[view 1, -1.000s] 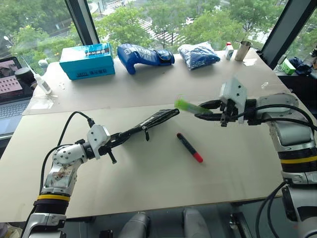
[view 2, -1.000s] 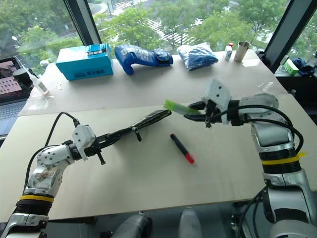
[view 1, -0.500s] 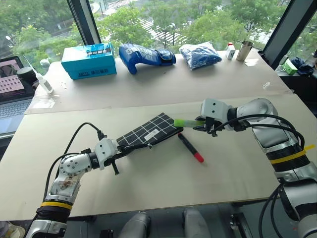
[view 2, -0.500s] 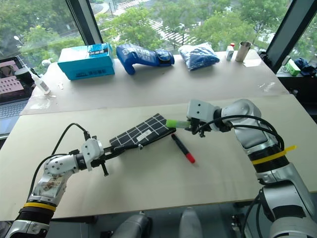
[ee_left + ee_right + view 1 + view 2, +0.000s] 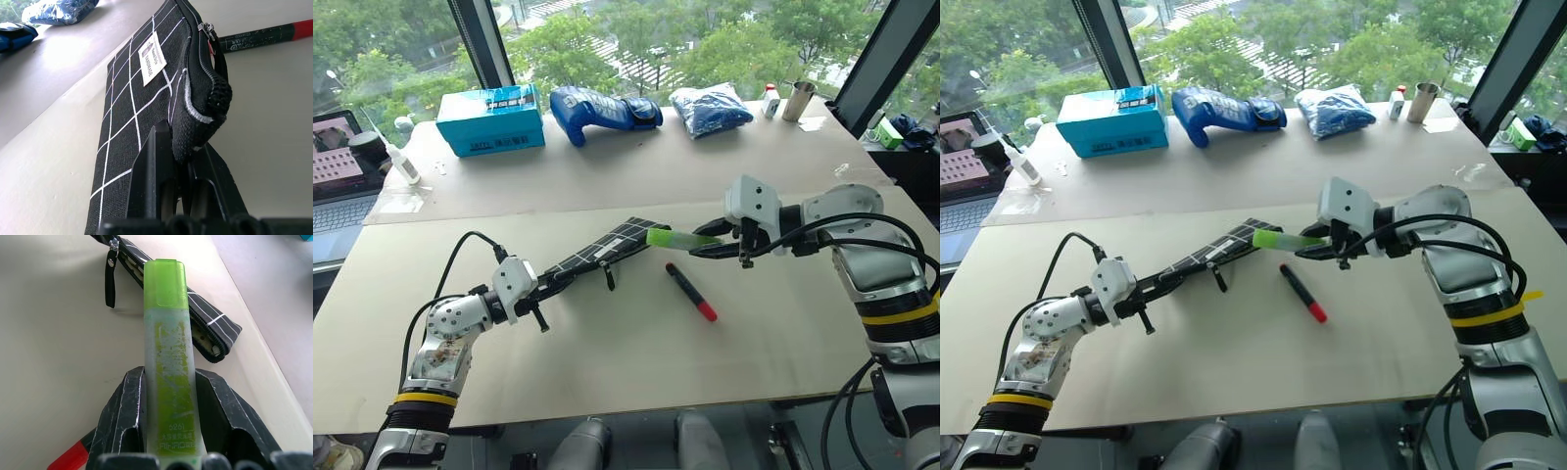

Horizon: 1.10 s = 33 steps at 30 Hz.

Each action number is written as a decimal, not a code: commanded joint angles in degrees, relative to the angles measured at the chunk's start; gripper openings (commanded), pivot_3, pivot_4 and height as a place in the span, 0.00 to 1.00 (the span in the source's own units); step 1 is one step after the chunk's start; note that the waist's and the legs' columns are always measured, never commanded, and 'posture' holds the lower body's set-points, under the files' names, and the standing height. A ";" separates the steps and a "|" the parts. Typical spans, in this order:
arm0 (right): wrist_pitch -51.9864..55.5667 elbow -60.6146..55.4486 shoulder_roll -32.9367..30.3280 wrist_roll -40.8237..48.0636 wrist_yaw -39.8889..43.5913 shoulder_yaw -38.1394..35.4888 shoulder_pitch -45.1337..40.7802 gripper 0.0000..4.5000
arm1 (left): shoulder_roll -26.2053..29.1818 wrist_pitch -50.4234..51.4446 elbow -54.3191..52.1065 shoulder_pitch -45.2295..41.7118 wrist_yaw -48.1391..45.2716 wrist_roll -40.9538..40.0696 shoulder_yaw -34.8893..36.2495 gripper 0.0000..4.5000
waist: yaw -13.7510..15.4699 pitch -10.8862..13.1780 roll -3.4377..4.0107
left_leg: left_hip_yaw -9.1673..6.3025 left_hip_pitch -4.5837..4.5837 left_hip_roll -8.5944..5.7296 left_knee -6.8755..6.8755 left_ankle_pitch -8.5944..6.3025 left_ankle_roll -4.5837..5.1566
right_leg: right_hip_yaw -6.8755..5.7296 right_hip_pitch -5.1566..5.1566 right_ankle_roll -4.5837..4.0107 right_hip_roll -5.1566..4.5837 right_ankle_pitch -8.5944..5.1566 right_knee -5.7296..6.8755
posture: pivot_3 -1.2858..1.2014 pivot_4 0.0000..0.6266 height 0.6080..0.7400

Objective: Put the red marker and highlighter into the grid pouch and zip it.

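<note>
So, going left to right: our left gripper (image 5: 551,284) is clamped tight on one end of the pouch (image 5: 604,254), holding it up off the table (image 5: 607,362) edge-on, with its long axis running from that gripper up toward the middle. The zipper pull (image 5: 608,277) dangles under it, and from the right wrist view the zip looks at least partly open at the far end, though we can't tell how wide.

Next over, the highlighter (image 5: 672,238) is pinched between the fingers of our right gripper (image 5: 705,247), jaws partway closed around its body, cap end sticking out toward the pouch. Its tip sits just beside the pouch's far end, and the two long axes are at a clear angle to each other, so what matters now is getting that tip into the mouth rather than onto the fabric beside it.

The marker (image 5: 690,291) lies flat on the table below the right gripper, red end toward us, well nearer that arm than the left one. We'd guess it goes in second.
</note>
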 commanded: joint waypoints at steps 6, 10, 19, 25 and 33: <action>-1.24 3.43 0.83 -6.37 -3.48 4.44 -2.71 0.24 | 0.07 -0.01 -1.42 -0.83 -0.19 -0.68 0.47 0.00 | 0.26 0.00 0.00 | 0.04 0.00 0.00 0.01 0.00 0.00 | 0.00 0.00 0.00 -0.01 0.01 0.00 | 0.52 0.24 1.00; -3.18 6.41 1.54 -8.43 -3.75 5.82 -3.91 0.24 | 0.00 0.06 -1.76 -0.76 -0.08 -0.67 0.43 0.00 | 0.30 0.00 0.00 | 0.06 0.00 0.00 0.02 0.00 -0.01 | 0.00 -0.01 0.00 0.00 0.02 -0.01 | 0.52 0.24 1.00; -4.73 8.62 4.64 -10.54 -3.06 8.33 -7.80 0.24 | 0.55 -1.34 -0.86 -0.35 -1.32 0.61 -0.52 0.00 | 0.30 0.00 0.00 | 0.08 0.00 0.03 0.02 -0.01 -0.01 | 0.00 -0.02 -0.01 0.01 0.04 -0.03 | 0.52 0.24 1.00; -9.57 4.94 6.99 -17.89 -2.51 16.52 -8.87 0.24 | 0.04 -1.72 -0.32 -0.96 -1.91 1.24 -1.26 0.00 | 0.25 0.00 0.00 | 0.08 0.00 0.04 0.02 -0.01 -0.02 | -0.01 -0.05 -0.01 0.02 0.05 -0.01 | 0.52 0.24 1.00; -20.92 7.83 11.71 -31.44 -9.89 23.05 -13.97 0.24 | -0.14 -1.84 -0.17 -1.05 -2.24 1.30 -1.65 0.00 | -0.03 0.00 0.00 | 0.13 0.00 0.07 0.03 -0.01 -0.04 | -0.02 -0.14 -0.06 0.06 0.10 0.04 | 0.52 0.24 1.00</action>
